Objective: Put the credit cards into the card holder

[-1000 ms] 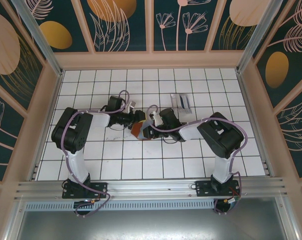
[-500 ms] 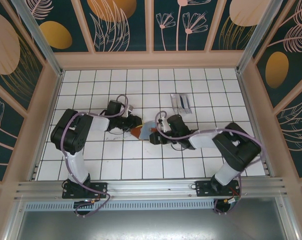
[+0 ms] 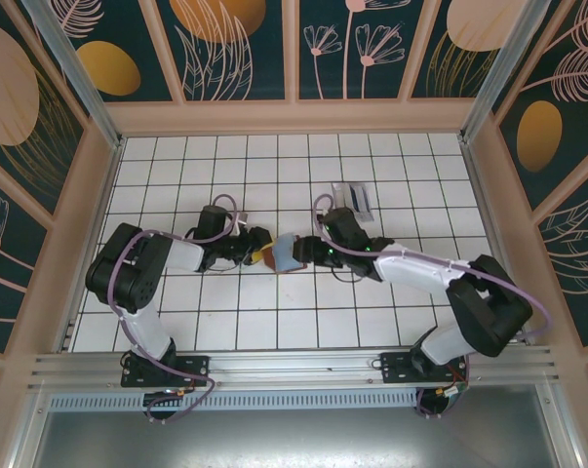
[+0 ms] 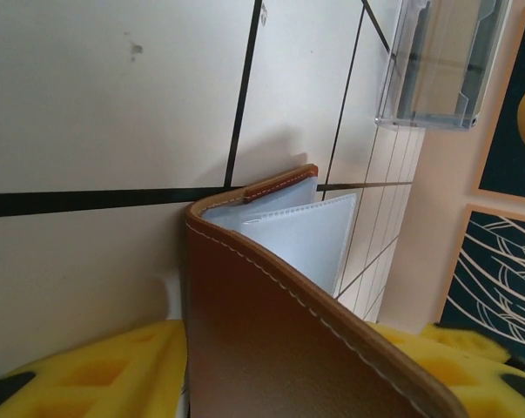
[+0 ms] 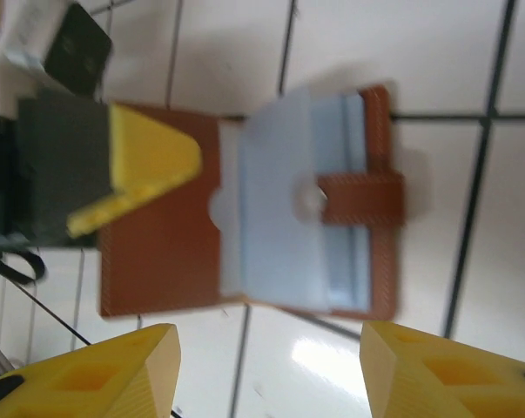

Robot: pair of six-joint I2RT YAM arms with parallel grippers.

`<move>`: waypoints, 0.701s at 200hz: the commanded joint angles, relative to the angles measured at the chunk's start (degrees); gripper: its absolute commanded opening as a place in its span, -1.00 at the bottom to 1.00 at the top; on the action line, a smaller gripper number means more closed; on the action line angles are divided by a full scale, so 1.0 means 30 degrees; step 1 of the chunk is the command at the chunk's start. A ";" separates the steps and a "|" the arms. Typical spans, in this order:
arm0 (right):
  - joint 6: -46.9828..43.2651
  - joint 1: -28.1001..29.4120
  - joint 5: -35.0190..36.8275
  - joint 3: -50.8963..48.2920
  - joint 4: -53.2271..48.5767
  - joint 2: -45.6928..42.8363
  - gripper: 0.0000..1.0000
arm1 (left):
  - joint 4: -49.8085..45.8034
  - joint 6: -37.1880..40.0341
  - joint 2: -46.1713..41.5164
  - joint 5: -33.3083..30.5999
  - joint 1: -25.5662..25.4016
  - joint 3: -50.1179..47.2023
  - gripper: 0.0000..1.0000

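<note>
I am judging the task to be at its opening step, with nothing loaded yet. The card holder (image 3: 286,253) is lying open on the tiled surface (image 3: 225,322), and my left pincer (image 4: 288,357) is gripping its brown cover, the leather running between the two yellow pads. My right pincer (image 5: 269,340) is hovering directly above the card holder, jaws standing apart with nothing between them. The clear sleeves (image 4: 310,235) inside the card holder are looking empty, and the closing tab (image 5: 358,198) is lying across them. The credit cards (image 3: 355,198) are sitting well apart from the card holder, beyond it and to its right – untouched, as far as I am judging. Every card is waiting to be fetched and slid into a sleeve.
</note>
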 commanded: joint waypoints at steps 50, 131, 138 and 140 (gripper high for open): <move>-0.1904 -0.1283 -0.3191 0.4329 -0.2888 0.4326 0.05 | -0.1502 0.0888 -0.1159 0.0744 0.0695 0.0125 0.20; -0.4644 -0.2380 -0.6161 0.7740 -0.4435 0.8082 0.01 | -0.3626 0.2746 -0.1758 0.0573 0.1075 -0.0012 -0.12; -0.4642 -0.2390 -0.6337 0.7816 -0.4383 0.8189 0.01 | -0.3679 0.2843 -0.1741 0.0472 0.1095 -0.0044 -0.15; -0.4636 -0.2394 -0.6403 0.7834 -0.4355 0.8211 0.01 | -0.3691 0.2847 -0.1719 0.0429 0.1082 -0.0064 -0.17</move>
